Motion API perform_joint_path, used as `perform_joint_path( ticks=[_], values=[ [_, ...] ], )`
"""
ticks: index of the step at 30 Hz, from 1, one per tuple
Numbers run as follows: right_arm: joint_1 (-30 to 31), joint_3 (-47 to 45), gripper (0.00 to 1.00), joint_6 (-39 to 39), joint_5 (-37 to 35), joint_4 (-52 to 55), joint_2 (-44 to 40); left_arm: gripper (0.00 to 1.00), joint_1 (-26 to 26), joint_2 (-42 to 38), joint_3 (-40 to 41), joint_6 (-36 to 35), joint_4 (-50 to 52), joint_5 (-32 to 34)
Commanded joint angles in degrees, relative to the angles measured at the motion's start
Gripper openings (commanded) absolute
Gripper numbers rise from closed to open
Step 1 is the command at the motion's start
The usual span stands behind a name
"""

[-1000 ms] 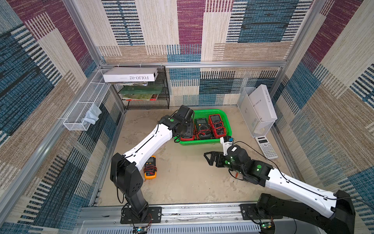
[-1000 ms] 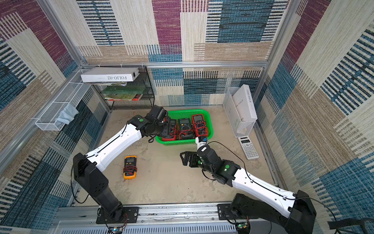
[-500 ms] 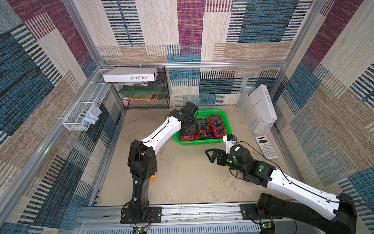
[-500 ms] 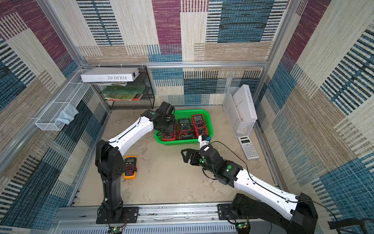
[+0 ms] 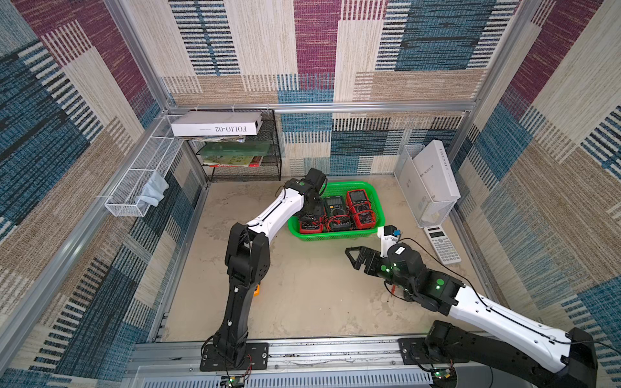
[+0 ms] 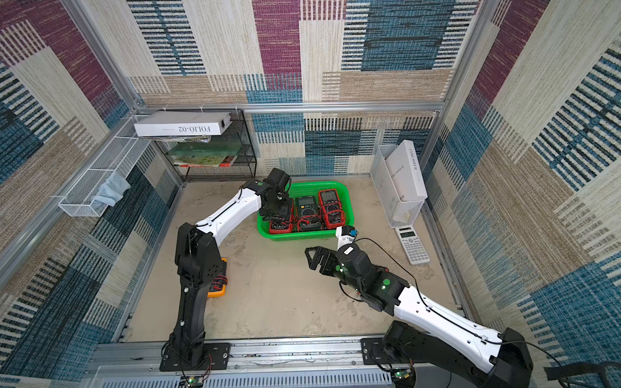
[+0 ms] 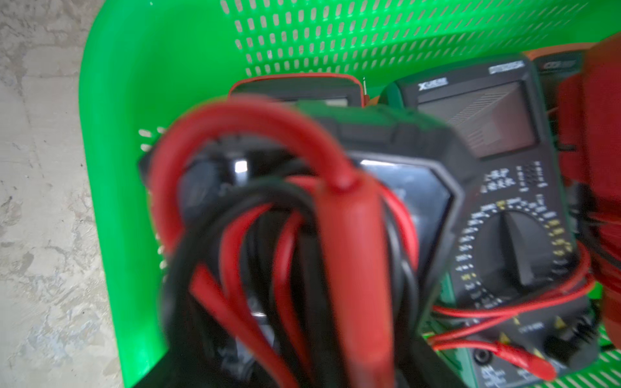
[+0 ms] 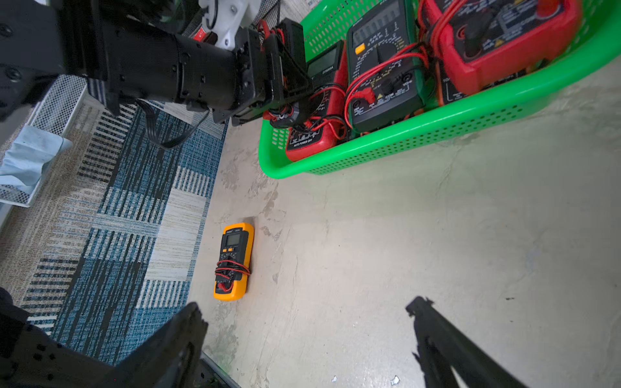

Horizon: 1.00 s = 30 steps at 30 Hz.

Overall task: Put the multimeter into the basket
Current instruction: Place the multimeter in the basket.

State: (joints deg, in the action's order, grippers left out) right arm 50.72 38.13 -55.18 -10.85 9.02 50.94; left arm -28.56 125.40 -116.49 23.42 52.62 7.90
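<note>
Here, the left gripper (image 5: 311,211) is clamped on the multimeter (image 7: 413,188), a black body edged in dark green and wound with red and black leads (image 7: 353,255). It hangs over the left end of the bright green perforated basket (image 5: 336,237), above a red meter (image 8: 309,144) lying inside. The right gripper (image 5: 352,258) hovers spread wide over the floor, near of the basket.

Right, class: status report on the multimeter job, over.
Left gripper: jaws shut on a dark multimeter, over one end of the basket. Right gripper: jaws open, empty. Orange multimeter lies on the table. Red multimeter under the held one.
</note>
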Motion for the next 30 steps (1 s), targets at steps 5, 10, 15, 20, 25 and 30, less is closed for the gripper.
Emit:
perform_joint_path(
  ticks=[5, 10, 15, 20, 25, 30],
  values=[
    [0.07, 1.06, 1.0, -0.5, -2.83, 2.57, -0.22, 0.51, 0.83, 1.24, -0.08, -0.47, 0.76, -1.38],
    [-0.07, 3.16, 1.0, 0.23, -3.96, 5.15, 1.17, 0.69, 1.32, 1.38, 0.28, -0.68, 0.75, -2.0],
    [-0.24, 5.86, 1.0, 1.03, -4.77, 7.25, 2.88, 0.81, 1.63, 1.6, -0.03, -0.54, 0.73, -3.01],
    [-0.44, 7.2, 0.99, 1.19, -5.14, 8.24, 3.62, 1.0, 1.75, 0.58, -0.73, -0.83, 0.97, -3.9],
    [-0.78, 7.7, 1.0, 1.47, -5.86, 9.56, 3.77, 1.0, 2.26, -1.99, -1.02, -1.1, 1.2, -4.77],
    [-1.73, 8.87, 1.0, 2.39, -6.31, 11.46, 4.59, 1.0, 2.54, -5.42, -0.1, 0.06, 1.14, -7.11]
  ],
)
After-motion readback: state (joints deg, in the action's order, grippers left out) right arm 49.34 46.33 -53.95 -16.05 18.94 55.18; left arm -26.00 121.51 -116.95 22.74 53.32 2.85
